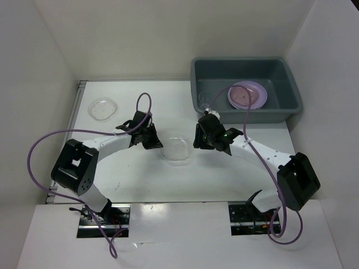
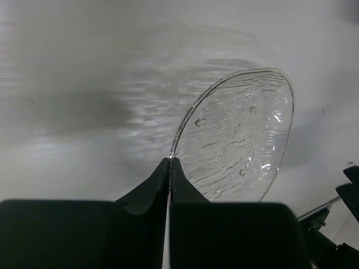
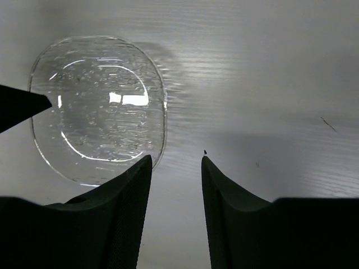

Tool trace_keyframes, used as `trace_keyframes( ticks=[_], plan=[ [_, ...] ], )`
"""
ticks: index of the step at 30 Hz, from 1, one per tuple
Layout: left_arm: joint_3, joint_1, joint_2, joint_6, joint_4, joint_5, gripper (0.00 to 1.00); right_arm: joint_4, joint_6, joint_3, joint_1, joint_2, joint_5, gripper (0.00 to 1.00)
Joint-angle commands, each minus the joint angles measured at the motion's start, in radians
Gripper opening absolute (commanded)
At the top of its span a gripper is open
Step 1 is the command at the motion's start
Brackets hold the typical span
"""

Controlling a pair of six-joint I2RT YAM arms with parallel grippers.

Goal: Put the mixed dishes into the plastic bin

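Left fingers: my left fingers (image 2: 170,163) are clenched on the rim of a clear plate (image 2: 235,134). The plate stands tilted. I cannot tell whether its lower edge touches the bench (image 2: 67,67).

Right fingers: my right fingers (image 3: 175,161) are released, with nothing between them. They hang just beside the same clear plate, which sits in the upper left of the right wrist view.

Held plate, position: centre of the overhead view, between my two arms and well apart from the plastic bin (image 1: 224,75).

Bin, position: upper right of the overhead view.

Bin contents: a pink plate (image 1: 247,95) lies flat on the bin floor, near the middle from left to right. A paler rim shows around it, so another dish may lie beneath; I cannot tell.

Second clear plate (image 1: 102,108): flat on the bench in the upper left of the overhead view, well apart from both arms.

Other dishes: no blue or tan plate shows in any view.

Done: at least one dish is in the bin.

Left to do: both clear plates are outside the bin.

Step in hand (judgement): probably a handover of the held plate to my right fingers, since the bin lies on their side.
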Motion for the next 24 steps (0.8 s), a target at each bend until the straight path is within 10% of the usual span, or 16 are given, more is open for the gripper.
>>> trace_keyframes(
  ticks=[1, 19, 24],
  plan=[
    [0.013, -0.007, 0.003, 0.031, 0.013, 0.047, 0.00, 0.086, 0.007, -0.024, -0.031, 0.029, -0.001, 0.45],
    [0.098, -0.072, 0.158, 0.080, 0.004, 0.047, 0.01, 0.170, 0.007, -0.004, -0.042, 0.257, -0.110, 0.42],
    [0.098, -0.072, 0.158, 0.080, 0.004, 0.047, 0.04, 0.170, 0.007, -0.004, -0.042, 0.291, -0.132, 0.22]
  ],
)
